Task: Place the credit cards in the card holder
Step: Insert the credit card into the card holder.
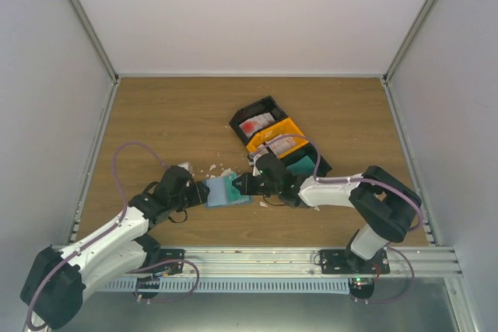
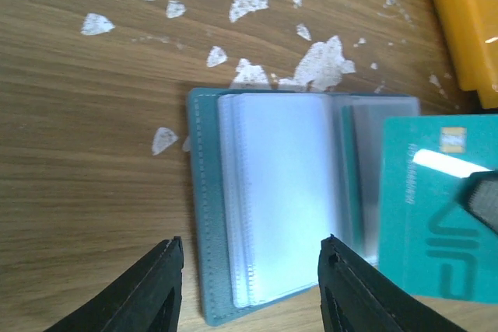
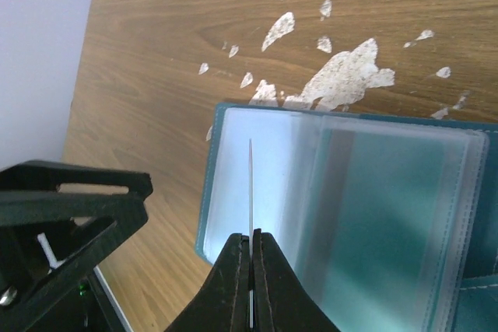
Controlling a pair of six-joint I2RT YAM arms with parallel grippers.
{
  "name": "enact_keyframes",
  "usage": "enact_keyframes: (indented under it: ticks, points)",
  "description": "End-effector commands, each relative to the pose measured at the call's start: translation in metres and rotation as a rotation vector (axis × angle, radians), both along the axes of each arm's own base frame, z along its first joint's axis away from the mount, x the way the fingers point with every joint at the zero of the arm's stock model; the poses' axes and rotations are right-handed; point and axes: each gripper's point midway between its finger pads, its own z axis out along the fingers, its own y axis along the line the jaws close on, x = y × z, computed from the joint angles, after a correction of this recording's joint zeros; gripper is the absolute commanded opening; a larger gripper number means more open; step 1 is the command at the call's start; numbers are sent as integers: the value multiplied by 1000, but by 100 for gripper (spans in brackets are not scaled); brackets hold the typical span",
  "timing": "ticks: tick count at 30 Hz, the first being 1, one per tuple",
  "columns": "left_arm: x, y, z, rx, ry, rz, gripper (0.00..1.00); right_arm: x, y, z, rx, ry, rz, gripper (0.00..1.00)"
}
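The blue-teal card holder (image 1: 222, 192) lies open on the wood between the two arms, its clear sleeves (image 2: 280, 192) facing up. My left gripper (image 2: 250, 250) hangs over its left half, jaws apart on either side of the sleeves, touching nothing that I can see. My right gripper (image 3: 251, 239) is shut on a teal credit card (image 2: 436, 207), which appears edge-on (image 3: 250, 184) above the holder (image 3: 373, 215) in the right wrist view. The card hovers at the holder's right side. A red-and-white credit card (image 1: 257, 124) lies in a tray farther back.
Black (image 1: 268, 106) and orange (image 1: 289, 127) trays sit behind the right arm; the orange one (image 2: 463, 21) is close to the holder's far right corner. Torn white scraps (image 2: 319, 64) litter the wood beyond the holder. Enclosure walls bound the table on three sides.
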Motion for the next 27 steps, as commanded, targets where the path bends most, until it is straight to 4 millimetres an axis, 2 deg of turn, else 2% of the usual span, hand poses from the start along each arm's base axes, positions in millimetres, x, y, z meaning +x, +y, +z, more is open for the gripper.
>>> enact_keyframes:
  ticks: [1, 7, 13, 19, 22, 27]
  points:
    - [6, -13, 8, -80, -38, -55, 51, 13, -2, -11, -45, 77, -117, 0]
    - [10, -15, 7, -93, -41, -72, 54, 14, -3, -21, -58, 125, -157, 1]
    - [12, -18, 3, -109, -29, -84, 48, 13, 1, -29, -67, 132, -134, 0]
    - [11, -12, -12, -72, 11, -66, 45, 9, 13, -33, -32, 150, -69, 0]
    - [11, -3, -22, -23, 34, -36, 44, 9, 12, -36, -29, 160, -73, 0]
    - [5, -5, -35, -23, 71, -50, 39, 11, 10, -41, -27, 171, -95, 1]
